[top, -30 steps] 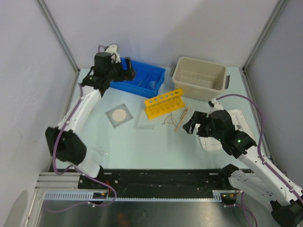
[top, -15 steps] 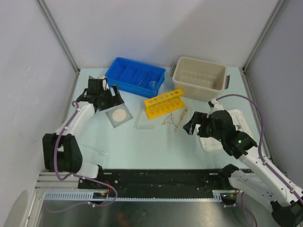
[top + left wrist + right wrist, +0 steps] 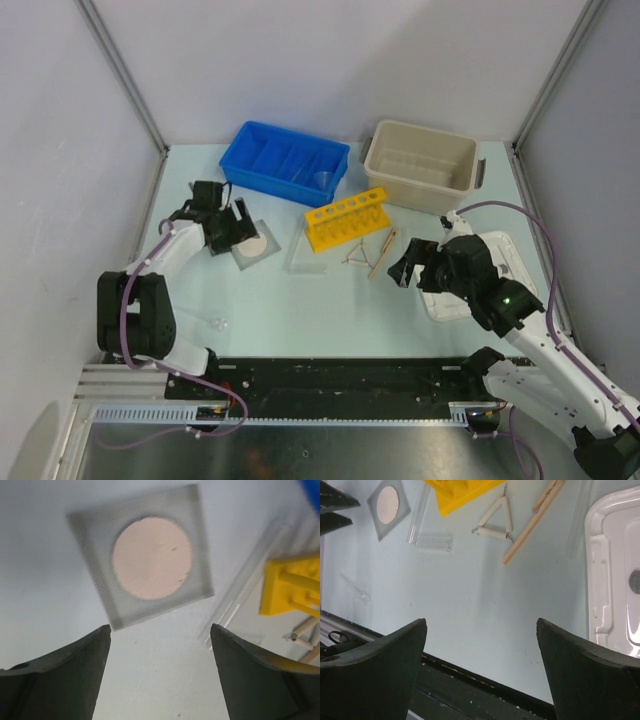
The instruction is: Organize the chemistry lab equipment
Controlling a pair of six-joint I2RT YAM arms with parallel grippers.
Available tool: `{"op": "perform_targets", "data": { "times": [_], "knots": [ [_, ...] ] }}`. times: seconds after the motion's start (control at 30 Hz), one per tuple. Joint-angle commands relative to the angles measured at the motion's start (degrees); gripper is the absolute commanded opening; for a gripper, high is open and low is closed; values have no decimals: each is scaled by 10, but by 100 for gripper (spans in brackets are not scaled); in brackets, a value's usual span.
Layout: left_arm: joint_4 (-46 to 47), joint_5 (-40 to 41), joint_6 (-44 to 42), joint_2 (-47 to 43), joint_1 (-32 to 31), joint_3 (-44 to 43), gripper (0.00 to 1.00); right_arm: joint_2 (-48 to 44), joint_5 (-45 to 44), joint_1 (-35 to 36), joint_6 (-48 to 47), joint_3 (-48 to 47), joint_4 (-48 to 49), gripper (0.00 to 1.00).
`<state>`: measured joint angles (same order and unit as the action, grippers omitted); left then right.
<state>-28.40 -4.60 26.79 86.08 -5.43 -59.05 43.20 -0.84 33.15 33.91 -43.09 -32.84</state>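
The square gauze (image 3: 258, 245) with its pale round centre lies flat on the table at the left; in the left wrist view (image 3: 150, 555) it is just ahead of the fingers. My left gripper (image 3: 236, 226) (image 3: 160, 635) is open and empty, low over the table at the gauze's near-left edge. The yellow test-tube rack (image 3: 347, 218) (image 3: 457, 490) stands at mid-table. The wire triangle (image 3: 355, 257) (image 3: 495, 517) and wooden clamp stick (image 3: 383, 252) (image 3: 535, 517) lie just in front of it. A clear funnel (image 3: 322, 180) sits in the blue bin. My right gripper (image 3: 405, 268) (image 3: 481, 630) is open and empty, right of the clamp stick.
The blue divided bin (image 3: 285, 162) and the beige tub (image 3: 420, 165) stand at the back. The white lid (image 3: 515, 262) lies under my right arm. Clear tubes (image 3: 308, 250) lie between gauze and rack. A small clear piece (image 3: 215, 322) lies near the left arm's base.
My left arm has swung from over the blue bin back and down to the table beside the gauze. The right arm has hardly moved.
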Motion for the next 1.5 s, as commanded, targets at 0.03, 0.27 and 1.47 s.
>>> {"op": "perform_targets", "data": {
  "times": [0.03,0.27,1.47],
  "knots": [
    [-19,23,111,-57,58,52,86,-16,-1,0,3,14,5,96],
    [-32,110,160,-127,99,88,85,-23,0,0,-3,17,5,96],
    [-294,161,432,-223,149,207,83,-1,-3,1,-3,28,22,96]
  ]
}}
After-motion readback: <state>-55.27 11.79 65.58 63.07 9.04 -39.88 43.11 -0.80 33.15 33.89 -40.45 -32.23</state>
